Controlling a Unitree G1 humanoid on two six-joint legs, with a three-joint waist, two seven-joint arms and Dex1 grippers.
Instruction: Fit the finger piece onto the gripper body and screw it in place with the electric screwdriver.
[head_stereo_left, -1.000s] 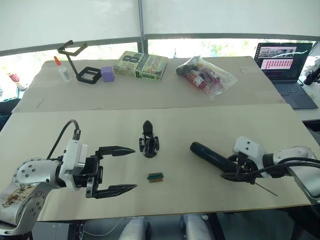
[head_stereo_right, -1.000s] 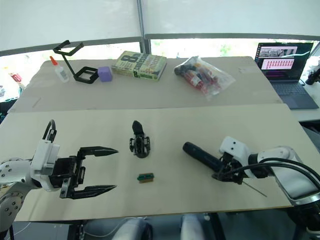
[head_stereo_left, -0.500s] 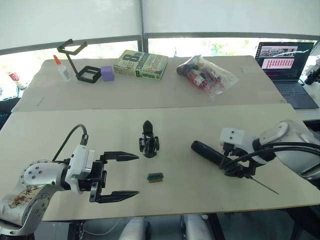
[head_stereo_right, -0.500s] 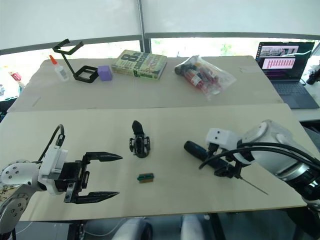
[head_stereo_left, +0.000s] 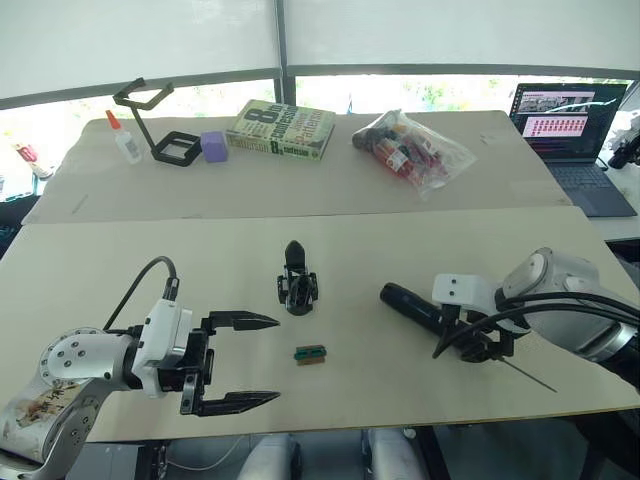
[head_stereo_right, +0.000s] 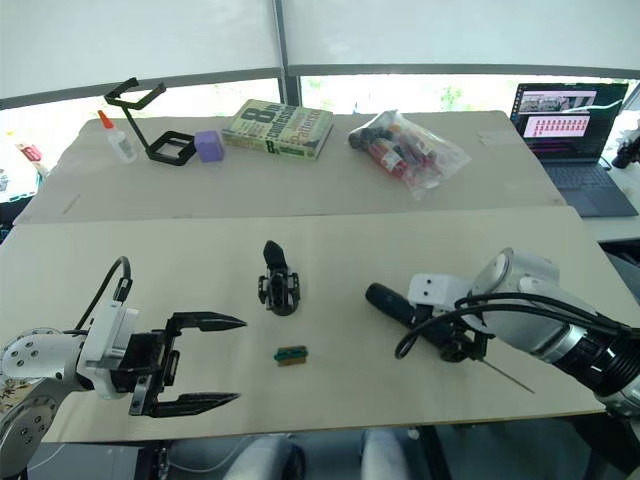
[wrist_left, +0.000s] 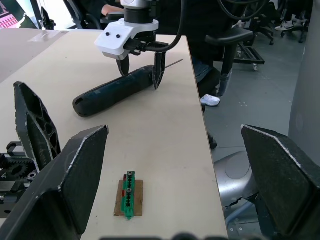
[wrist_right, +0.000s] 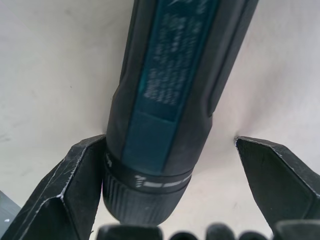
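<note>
I have my right gripper (wrist_left: 141, 65) spread astride the long dark-blue electric screwdriver (head_stereo_left: 425, 311) lying on the beige table (head_stereo_left: 400, 250), not yet gripped; fitting and screwing remain undone.

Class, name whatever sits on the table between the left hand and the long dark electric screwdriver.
A small green-and-brown block lies between the left hand and the long dark-blue electric screwdriver, seen in the head and left wrist views; a black fixture also stands there.

Both arms are glossy white shells with round jointed housings. Black cables loop from each wrist. Each hand, left hand (head_stereo_left: 232, 361) and right hand (wrist_left: 141, 72), carries two pointed black fingers on a white block.
</note>
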